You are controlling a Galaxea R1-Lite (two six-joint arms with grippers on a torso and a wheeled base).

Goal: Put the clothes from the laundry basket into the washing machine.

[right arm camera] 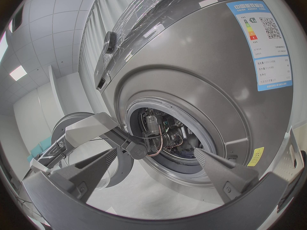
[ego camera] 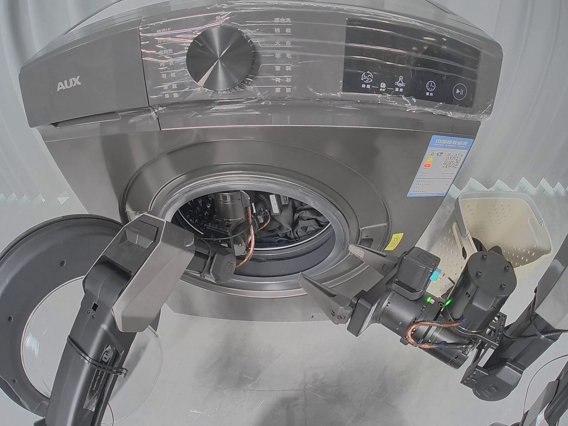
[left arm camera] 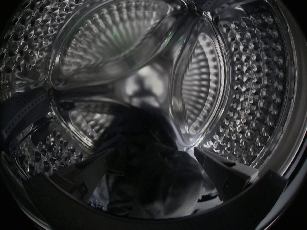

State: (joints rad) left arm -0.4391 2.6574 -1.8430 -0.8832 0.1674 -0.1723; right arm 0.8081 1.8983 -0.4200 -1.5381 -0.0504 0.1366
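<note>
The washing machine [ego camera: 266, 143] is a silver-grey front-loader, standing upright with clear film over its control panel. Its round door [ego camera: 35, 303] is swung wide open on the machine's left side, so the drum mouth is uncovered. Dark clothes [left arm camera: 150, 176] lie in a crumpled heap on the bottom of the perforated steel drum [left arm camera: 255, 80], just inside the opening. The laundry basket [ego camera: 509, 220] — cream perforated plastic — stands just beside the machine's right front corner

Between and beyond the fingers of the left gripper [left arm camera: 153, 150], the clothes [left arm camera: 179, 182] lie as one dark heap. Separate garments cannot be told apart, and the gripper's own body hides the heap's near edge. Behind the right gripper [ego camera: 324, 261], its wrist covers the lower part of the laundry basket [ego camera: 509, 220].
</note>
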